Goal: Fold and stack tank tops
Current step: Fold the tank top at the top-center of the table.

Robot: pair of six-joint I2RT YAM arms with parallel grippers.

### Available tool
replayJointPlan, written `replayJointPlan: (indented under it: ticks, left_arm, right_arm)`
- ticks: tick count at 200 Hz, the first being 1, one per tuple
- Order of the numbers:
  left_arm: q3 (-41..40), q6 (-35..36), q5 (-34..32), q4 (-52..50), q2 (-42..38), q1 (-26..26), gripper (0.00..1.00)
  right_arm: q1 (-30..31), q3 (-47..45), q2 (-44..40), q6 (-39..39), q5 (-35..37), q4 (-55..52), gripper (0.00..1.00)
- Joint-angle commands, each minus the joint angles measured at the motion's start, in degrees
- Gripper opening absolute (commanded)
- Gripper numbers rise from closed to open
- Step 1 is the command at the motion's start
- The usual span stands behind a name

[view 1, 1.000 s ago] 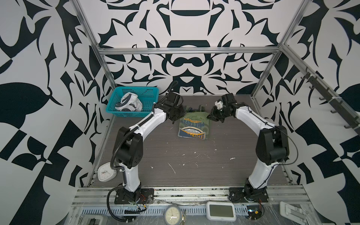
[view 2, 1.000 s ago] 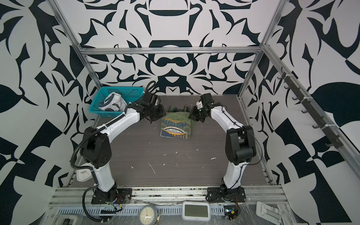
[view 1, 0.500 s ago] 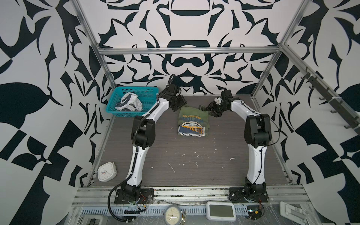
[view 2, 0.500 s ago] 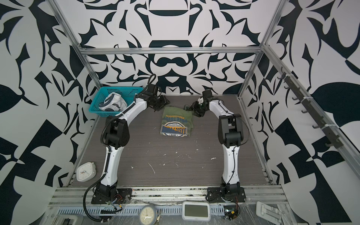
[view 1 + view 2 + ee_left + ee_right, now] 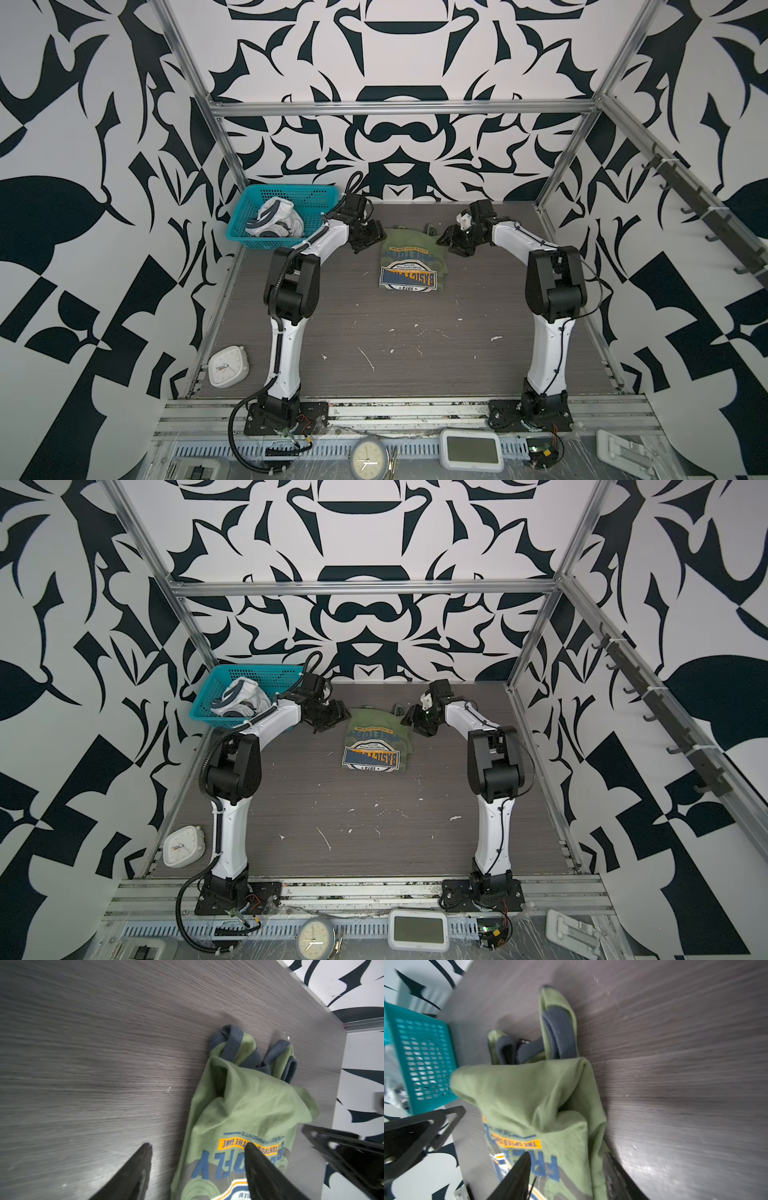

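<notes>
Green top (image 5: 409, 259) lies folded, graphic up, at the far centre of the tabletop (image 5: 374, 345), w/ L pincer (image 5: 369, 236) and R pincer (image 5: 454, 243) just beside its far corners, both w/ jaws apart and gripping nothing. White top (image 5: 274, 217) sits crumpled in the basket (image 5: 291, 192) at far L, not yet folded. Risk, judging from here: wrist views show a finger of each pincer hanging over the cloth, so a careless pull-away could snag the puckered upper layer and undo the fold. Grey-trimmed straps also poke out past the far edge, which may leave a lumpy base for stacking. Legible print: "1973" at the badge's foot in both top views, blue "FRE…" in R wrist view, "…THE GAME" on an orange strip in L wrist view; remaining lettering too small or skewed to read.
</notes>
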Motion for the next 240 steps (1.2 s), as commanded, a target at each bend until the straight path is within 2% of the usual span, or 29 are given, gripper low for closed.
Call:
replayJointPlan:
  ticks: [1, 24, 43, 57, 81, 104, 114, 133, 149, 191, 240]
  left_arm:
    - [2.0, 1.6, 2.6, 2.7, 2.5, -0.4, 0.69]
    - [4.5, 1.6, 3.9, 2.7, 4.6, -0.7, 0.64]
    - [6.9, 1.5, 4.4, 2.2, 6.3, -1.0, 0.59]
    - [8.6, 1.3, 4.7, 1.6, 7.6, -1.0, 0.53]
    - [10.2, 1.0, 5.0, 1.7, 8.7, -1.3, 0.43]
    - [11.4, 0.5, 5.0, 1.9, 9.1, -1.5, 0.32]
    - [12.2, 0.1, 5.1, 1.9, 9.4, -1.5, 0.24]
    - [13.1, -0.7, 5.0, 2.0, 9.2, -1.5, 0.09]
    - [12.2, -1.9, 4.5, 3.6, 7.7, -1.5, 0.00]
    - [10.7, -5.5, 2.1, 8.3, 4.4, -1.1, 0.00]
    - [20.3, -6.8, 2.6, 4.7, 11.6, -0.2, 0.00]
  right_arm:
    - [1.1, 4.0, 0.7, -1.7, 1.8, 0.4, 0.57]
    - [1.2, 5.8, 2.5, -1.7, 1.9, -0.1, 0.50]
    - [1.1, 6.6, 3.0, -1.7, 1.5, -0.1, 0.37]
    - [1.1, 6.8, 2.9, -1.8, 1.8, -0.2, 0.27]
    - [1.2, 7.2, 2.4, -2.3, 2.9, -0.7, 0.18]
    - [1.4, 8.6, 2.7, -2.5, 3.0, -1.5, 0.05]
    - [1.3, 9.5, 3.0, -2.5, 2.9, -2.1, 0.00]
    - [1.4, 10.3, 2.4, -2.4, 2.6, -2.7, 0.00]
    - [1.4, 10.8, 1.2, -2.2, 2.5, -2.7, 0.00]
    - [1.2, 15.8, 1.1, -2.1, 1.7, -4.6, 0.00]
    - [-0.3, 22.8, 7.4, -0.6, 0.7, -5.4, 0.00]
